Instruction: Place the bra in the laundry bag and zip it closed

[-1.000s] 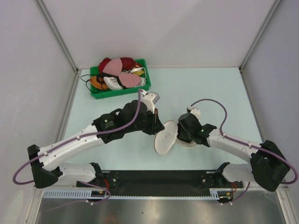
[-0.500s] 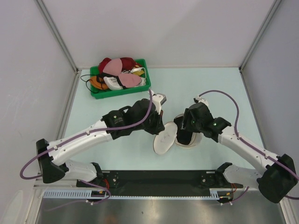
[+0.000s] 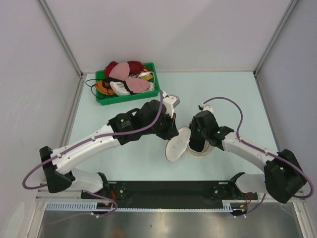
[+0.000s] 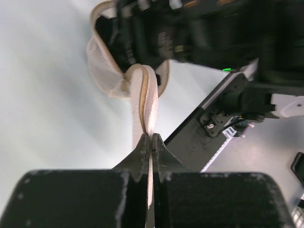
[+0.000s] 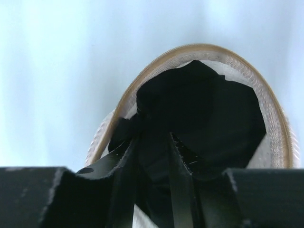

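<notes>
The cream-white mesh laundry bag lies open at mid-table, its disc-like lid tilted up on its left. My left gripper is shut on the lid's zip edge, pinching it flat between the fingertips. In the right wrist view the black bra fills the inside of the bag, ringed by the tan zip rim. My right gripper reaches into the bag from above with its fingers part open over the black fabric. From above, the right gripper hides most of the bra.
A green plastic bin at the back left holds several red, pink, white and orange bras. Both arms crowd the table's middle around the bag. A black rail runs along the near edge. Grey walls close in the table on three sides.
The right gripper rose and widened part open. The left arm shifted slightly right, still holding the lid.
</notes>
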`<state>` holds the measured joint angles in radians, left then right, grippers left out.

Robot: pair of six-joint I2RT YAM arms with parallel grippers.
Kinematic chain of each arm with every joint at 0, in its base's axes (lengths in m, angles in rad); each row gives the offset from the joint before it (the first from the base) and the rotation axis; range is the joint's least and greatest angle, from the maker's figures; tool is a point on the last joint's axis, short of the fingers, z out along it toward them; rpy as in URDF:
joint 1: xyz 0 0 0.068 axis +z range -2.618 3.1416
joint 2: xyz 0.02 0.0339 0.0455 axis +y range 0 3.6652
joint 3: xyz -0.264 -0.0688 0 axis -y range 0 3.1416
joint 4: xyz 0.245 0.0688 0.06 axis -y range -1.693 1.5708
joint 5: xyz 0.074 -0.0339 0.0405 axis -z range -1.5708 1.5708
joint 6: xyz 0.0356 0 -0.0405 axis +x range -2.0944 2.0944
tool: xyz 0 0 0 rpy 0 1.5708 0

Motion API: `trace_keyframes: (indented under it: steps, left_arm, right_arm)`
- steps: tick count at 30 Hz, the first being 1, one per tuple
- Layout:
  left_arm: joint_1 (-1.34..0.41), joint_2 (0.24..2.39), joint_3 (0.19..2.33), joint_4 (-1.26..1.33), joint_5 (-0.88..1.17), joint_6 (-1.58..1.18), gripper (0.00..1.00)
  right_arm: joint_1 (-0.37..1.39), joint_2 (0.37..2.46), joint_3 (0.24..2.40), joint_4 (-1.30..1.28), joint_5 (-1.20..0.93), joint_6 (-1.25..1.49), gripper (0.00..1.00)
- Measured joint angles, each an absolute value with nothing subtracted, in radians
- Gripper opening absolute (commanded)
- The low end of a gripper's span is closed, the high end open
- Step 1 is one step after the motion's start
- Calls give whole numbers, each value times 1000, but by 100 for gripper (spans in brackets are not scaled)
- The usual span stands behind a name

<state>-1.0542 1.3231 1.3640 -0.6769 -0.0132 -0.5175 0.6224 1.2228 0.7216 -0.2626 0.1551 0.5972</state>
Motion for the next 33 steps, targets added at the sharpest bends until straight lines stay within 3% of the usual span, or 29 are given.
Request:
trace_keyframes:
  steps: [5,12,18,19,22,27,33]
  left_arm:
    - [-1053,1396,1512,-726,23,-487,0]
    - [-1036,1457,1681,-787,69,-451,0]
    - [-1013,1456,1680,-825,80,-444,0]
    - [-1008,1454,1672,-824,81,-443,0]
    - [-990,1432,1623,-827,82,-443,0]
    - [-955,1409,1555,-833,78,-452,0]
    - [-946,1366,1488,-818,52,-546,0]
  right_arm:
    - [619,1374,722,-173,157,608,38]
    - [603,1426,731,-166,159,633,42]
    - [594,1385,778,-291,142,632,63]
    - [593,1359,799,-337,139,627,77]
    - [589,1264,900,-485,140,615,96]
    - [495,1047,1004,-596,119,582,100]
    - [395,924,876,-605,12,575,100]
